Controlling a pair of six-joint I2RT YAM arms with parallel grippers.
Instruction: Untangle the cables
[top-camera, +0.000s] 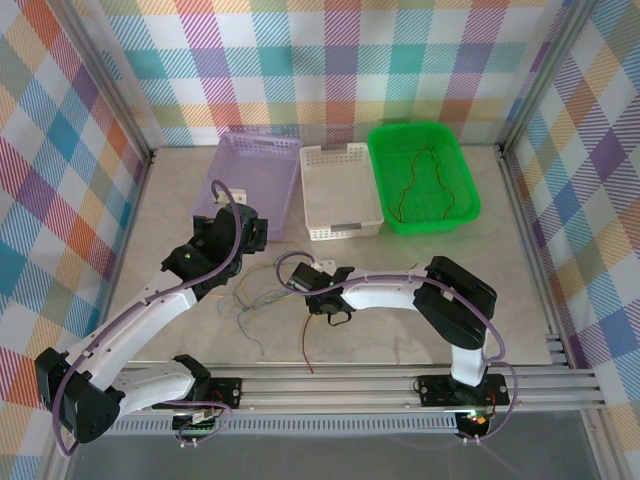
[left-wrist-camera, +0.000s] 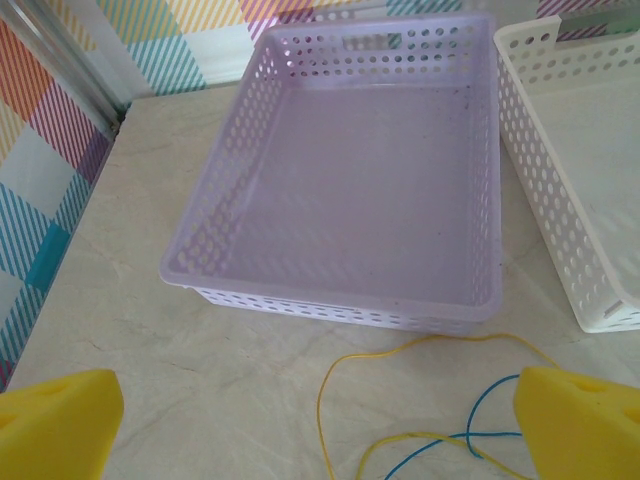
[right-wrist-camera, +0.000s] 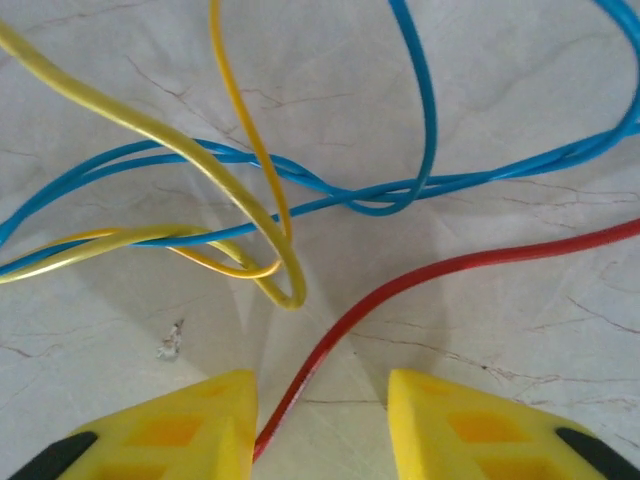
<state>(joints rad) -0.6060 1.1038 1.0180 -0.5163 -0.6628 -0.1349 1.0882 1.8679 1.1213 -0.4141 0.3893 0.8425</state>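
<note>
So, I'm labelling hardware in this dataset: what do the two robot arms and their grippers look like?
Both the left arm and right arm are smooth white shells joined by black joint blocks, with a thick purple-grey cable looping along each. The right gripper and left gripper have bright yellow wedge-shaped fingers.

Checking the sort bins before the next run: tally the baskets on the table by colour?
Lilac perforated plastic basket: 1
White perforated plastic basket: 1
Green perforated plastic basket: 1
Total: 3
</note>
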